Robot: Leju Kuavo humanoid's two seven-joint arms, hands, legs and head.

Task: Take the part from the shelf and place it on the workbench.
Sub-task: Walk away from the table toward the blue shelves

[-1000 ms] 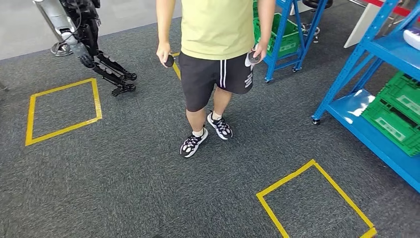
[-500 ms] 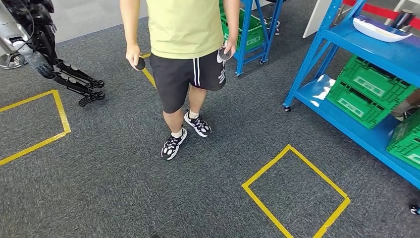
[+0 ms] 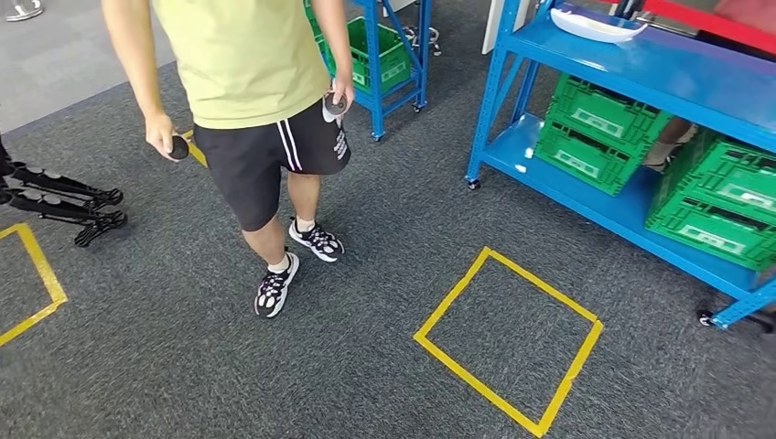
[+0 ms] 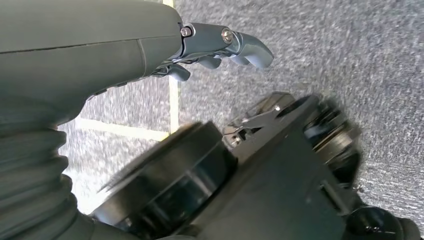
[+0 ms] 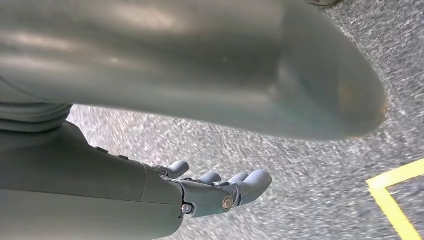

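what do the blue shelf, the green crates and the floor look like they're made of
Shelf: looks like painted metal, with a smooth glossy blue finish that catches the light on thin posts and flat decks. Crates: probably moulded plastic, matte green with ribbed, slotted walls. Floor: grey carpet by its speckled, fuzzy texture.

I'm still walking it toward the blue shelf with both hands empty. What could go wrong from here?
1. A person stands close ahead on the carpet, feet near the likely path; a step or turn could clip them.
2. The white part lies near the back edge of the shelf; a clumsy reach might push it off.
3. The left robot hand and right robot hand hang well above the floor, so both must be raised clear of the shelf posts.
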